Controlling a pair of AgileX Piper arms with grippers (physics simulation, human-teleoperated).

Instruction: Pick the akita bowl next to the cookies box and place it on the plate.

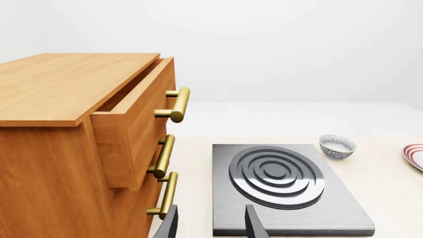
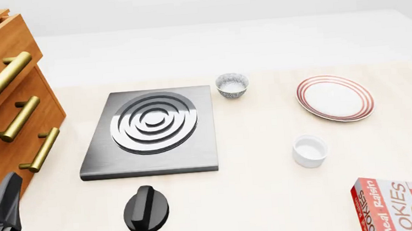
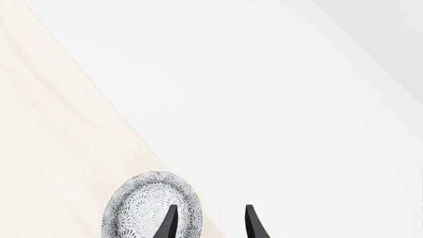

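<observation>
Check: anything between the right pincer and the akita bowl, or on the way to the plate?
Nothing visible between the open right pincer and the akita bowl just ahead in its wrist view. In the front view a white cup stands between the cookies box and the plate, possibly on the carry path.

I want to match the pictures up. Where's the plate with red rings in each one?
Left wrist view: the plate peeks in at the edge, beyond the patterned bowl.
Front view: right of middle, to the right of that bowl.
Right wrist view: not in it.
Shared landmark: the patterned bowl at the far right corner of the stove.
</observation>
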